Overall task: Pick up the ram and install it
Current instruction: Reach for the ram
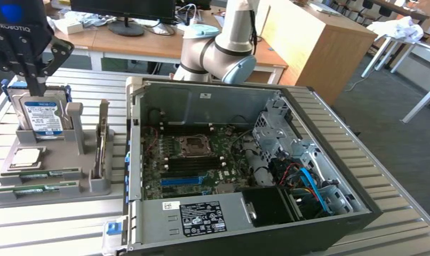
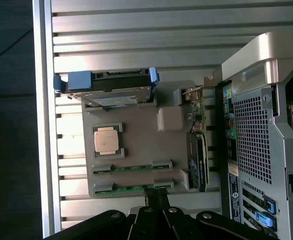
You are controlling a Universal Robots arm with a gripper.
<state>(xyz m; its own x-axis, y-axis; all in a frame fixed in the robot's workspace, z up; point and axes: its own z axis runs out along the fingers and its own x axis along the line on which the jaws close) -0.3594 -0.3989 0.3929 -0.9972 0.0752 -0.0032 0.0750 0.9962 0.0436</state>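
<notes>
The gripper (image 1: 38,88) is hanging in the upper left of the exterior view, its fingers pressed together and gripping nothing, its tip in front of the hard drive (image 1: 42,114). The ram (image 1: 37,188) is standing on its long edge in the tray (image 1: 97,186) at the lower left, well apart from the gripper, with a second stick (image 1: 40,172) just beside it. In the wrist view the fingertips are overlapping the ram's (image 2: 129,188) edge.

closed gripper (image 1: 39,88) hangs above tray (image 1: 58,153); ram (image 1: 38,188) stands in tray
</notes>
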